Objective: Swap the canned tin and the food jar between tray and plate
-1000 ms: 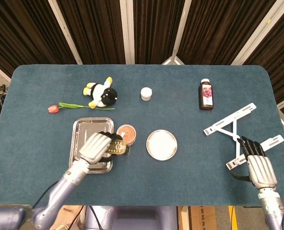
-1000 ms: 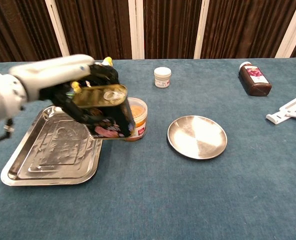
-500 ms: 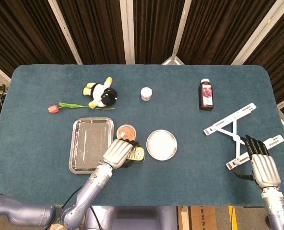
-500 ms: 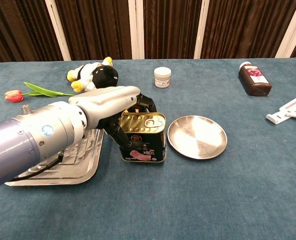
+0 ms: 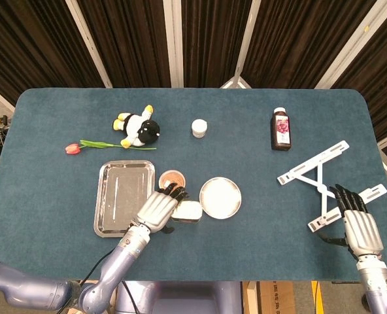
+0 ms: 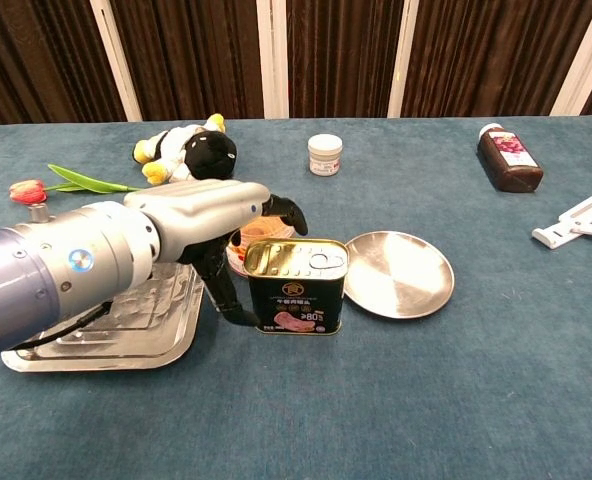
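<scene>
— Chest view first: what differs from half a second back?

— The canned tin (image 6: pixel 297 285) has shifted right, nearer the plate (image 6: pixel 401 272). It stood further to the left, tucked against the left hand (image 6: pixel 216 215); now it stands upright on the table cloth (image 6: pixel 396 400), between the tray (image 6: pixel 126 310) and the plate. From this angle its right side overlaps the plate's rim.

— And the left hand?

— It is letting go of the tin at the tin's left side, dark fingers (image 6: pixel 281 208) curled over behind the top edge and the thumb reaching down at the lower left corner. In the head view the left hand (image 5: pixel 157 209) lies against the tin (image 5: pixel 187 210), which sits just left of the plate (image 5: pixel 220 197).

— How does the tin look?

— Rectangular, black-sided, with a gold lid and a pull tab, a pink picture low on the label.

— The food jar?

— The food jar (image 5: pixel 172 178) stands on the cloth just right of the tray (image 5: pixel 120 196), not in it. In the chest view only an orange sliver of the jar (image 6: pixel 244 238) shows behind the tin.

— The right hand?

— The right hand (image 5: pixel 357 226) hovers at the table's right edge, fingers extended side by side, holding nothing, just beside the white folding stand (image 5: pixel 321 176), about where it was.
</scene>
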Motion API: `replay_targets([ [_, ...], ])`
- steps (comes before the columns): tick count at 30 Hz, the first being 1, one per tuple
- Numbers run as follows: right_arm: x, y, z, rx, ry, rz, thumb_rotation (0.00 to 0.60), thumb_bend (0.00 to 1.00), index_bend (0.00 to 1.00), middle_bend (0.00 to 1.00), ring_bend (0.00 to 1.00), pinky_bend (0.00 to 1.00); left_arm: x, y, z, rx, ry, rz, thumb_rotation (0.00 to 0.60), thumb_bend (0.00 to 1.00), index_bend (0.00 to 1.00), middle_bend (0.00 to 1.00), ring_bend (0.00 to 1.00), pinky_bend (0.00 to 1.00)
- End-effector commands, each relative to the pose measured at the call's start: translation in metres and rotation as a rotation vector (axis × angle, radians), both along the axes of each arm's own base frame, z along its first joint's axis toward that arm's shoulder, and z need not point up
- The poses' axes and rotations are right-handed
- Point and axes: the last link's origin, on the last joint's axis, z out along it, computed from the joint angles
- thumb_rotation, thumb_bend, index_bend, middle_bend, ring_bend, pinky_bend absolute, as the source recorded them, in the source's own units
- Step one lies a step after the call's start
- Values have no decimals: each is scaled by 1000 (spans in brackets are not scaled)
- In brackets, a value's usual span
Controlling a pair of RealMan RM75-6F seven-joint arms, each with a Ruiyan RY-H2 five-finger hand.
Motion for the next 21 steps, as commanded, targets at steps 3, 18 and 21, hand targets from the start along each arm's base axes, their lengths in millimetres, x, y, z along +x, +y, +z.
replay_targets([
  [3,-1,0,1,-1,4,-11,600,0,16,0,0,0,6,-3,4,-26,-6,2,600,70,160,50,8,186],
  [18,-2,-1,-2,1,4,-24,600,0,16,0,0,0,19,10,57,202,-370,-117,600,68,159,37,0,104],
  [21,-2,-2,-4,2,8,-28,600,0,16,0,0,0,6,29,58,211,-368,-50,600,50,148,34,0,83],
])
